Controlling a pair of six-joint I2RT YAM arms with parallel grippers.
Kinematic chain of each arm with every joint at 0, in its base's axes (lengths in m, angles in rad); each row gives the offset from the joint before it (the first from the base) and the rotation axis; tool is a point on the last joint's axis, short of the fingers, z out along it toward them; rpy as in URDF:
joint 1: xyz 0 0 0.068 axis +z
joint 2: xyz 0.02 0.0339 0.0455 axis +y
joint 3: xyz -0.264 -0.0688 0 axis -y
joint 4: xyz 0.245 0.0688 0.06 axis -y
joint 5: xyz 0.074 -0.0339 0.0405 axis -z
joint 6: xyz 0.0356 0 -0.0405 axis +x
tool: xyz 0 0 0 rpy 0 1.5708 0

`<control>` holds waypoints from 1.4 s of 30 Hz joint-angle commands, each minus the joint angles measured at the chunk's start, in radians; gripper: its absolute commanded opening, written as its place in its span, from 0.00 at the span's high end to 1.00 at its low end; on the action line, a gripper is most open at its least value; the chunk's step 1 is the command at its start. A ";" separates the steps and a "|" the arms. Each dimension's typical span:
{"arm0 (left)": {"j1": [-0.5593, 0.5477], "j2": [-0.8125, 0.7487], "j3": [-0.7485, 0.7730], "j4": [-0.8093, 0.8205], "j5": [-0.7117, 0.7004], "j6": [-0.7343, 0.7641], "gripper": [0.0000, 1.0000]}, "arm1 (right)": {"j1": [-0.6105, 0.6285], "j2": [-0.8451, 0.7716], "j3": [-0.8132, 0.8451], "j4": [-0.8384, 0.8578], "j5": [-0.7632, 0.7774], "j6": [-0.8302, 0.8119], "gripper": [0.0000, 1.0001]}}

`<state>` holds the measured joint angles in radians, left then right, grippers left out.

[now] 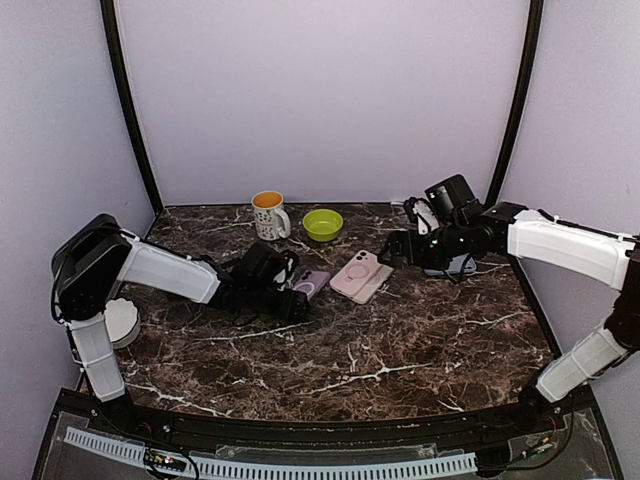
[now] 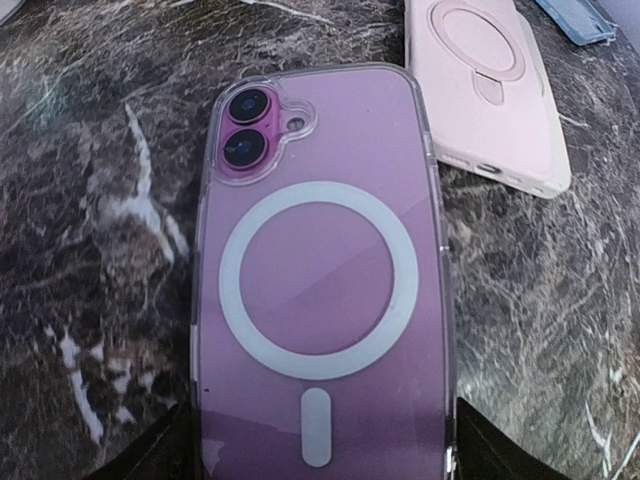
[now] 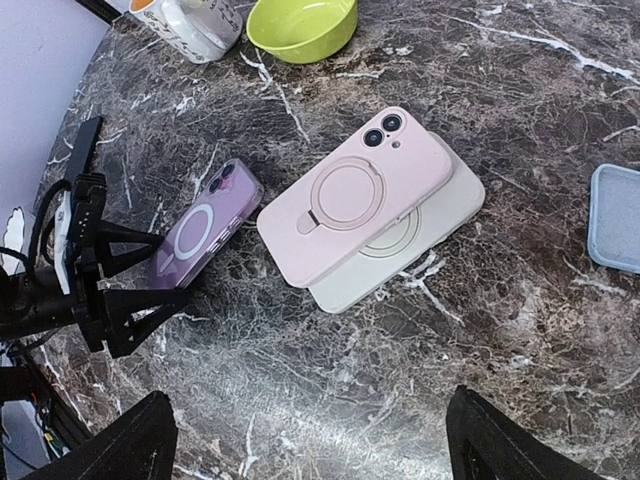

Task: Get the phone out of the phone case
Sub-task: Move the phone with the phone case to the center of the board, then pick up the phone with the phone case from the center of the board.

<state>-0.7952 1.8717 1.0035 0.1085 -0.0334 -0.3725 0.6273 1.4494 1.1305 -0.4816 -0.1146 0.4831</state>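
The purple phone (image 2: 320,300) is held tilted up off the dark marble-pattern table (image 1: 400,350), left of the middle, and a clear plastic case with a white ring (image 2: 318,280) is wrapped around it, its see-through rim showing round the camera bump. The left gripper (image 2: 320,460) straddles the phone's lower end, one fingertip (image 2: 150,458) lying along each long edge, holding it. Between the phone and the table's near edge runs a broad stretch of marble, and the same on its near right. Just right of the phone, apart from it, a pink phone case with a ring stand (image 3: 355,195) rests on a cream flat case (image 3: 430,225), stacked askew. Further right of the phone a pale blue flat piece with rounded corners (image 3: 615,215) lies on the marble. The right gripper (image 3: 310,445) hangs above the table right of the phone, its jaws spread wide around nothing. Behind the phone, toward the back wall, stands a white spotted mug (image 1: 268,213), orange inside, though I cannot tell whether that is drink or glaze. Right of the mug sits a lime green bowl (image 1: 323,224), green inside.
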 commanded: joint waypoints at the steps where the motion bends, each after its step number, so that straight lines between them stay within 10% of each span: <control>1: -0.024 -0.137 -0.084 -0.070 0.082 -0.077 0.34 | 0.007 -0.062 -0.028 -0.007 0.003 0.021 0.05; 17: -0.125 -0.214 -0.119 -0.222 -0.069 -0.068 0.02 | 0.018 -0.168 -0.118 -0.016 0.025 0.055 0.05; 42: -0.128 0.069 0.183 -0.556 -0.123 -0.062 0.09 | 0.018 -0.186 -0.135 -0.024 0.043 0.047 0.05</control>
<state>-0.9188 1.9110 1.1919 -0.3687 -0.1516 -0.4252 0.6369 1.2823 1.0073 -0.5205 -0.0841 0.5323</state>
